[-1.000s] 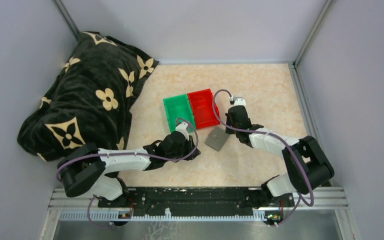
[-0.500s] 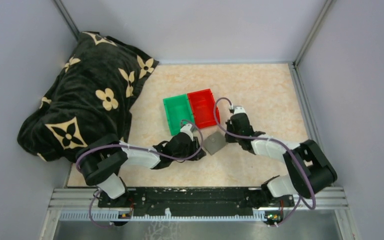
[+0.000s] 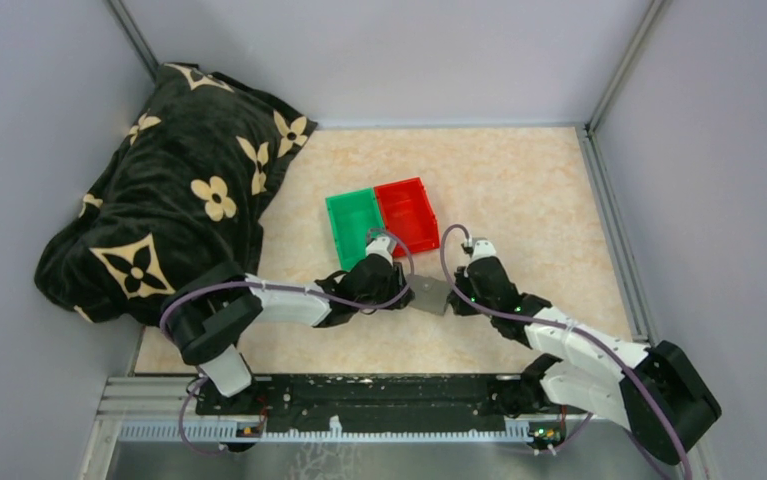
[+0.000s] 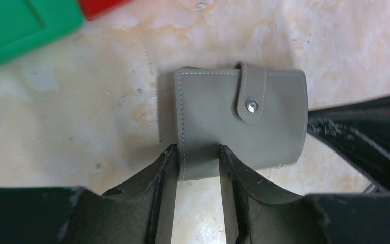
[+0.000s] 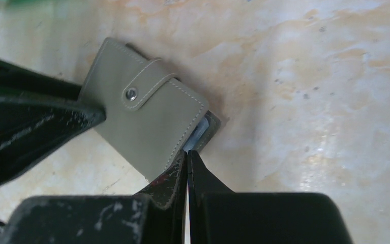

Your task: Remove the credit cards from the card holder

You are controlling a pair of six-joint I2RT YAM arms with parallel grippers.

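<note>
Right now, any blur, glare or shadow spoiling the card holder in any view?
Top external: even light, sharp, card holder small. Left wrist: card holder crisp, snap glints, soft shadow on its left. Right wrist: card holder crisp, mild sheen on the table.

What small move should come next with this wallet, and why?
Probably close the left fingers on the wallet edge between them: its strap is snapped shut, and the right fingers, shut, sit at its edge, so it needs holding first.
</note>
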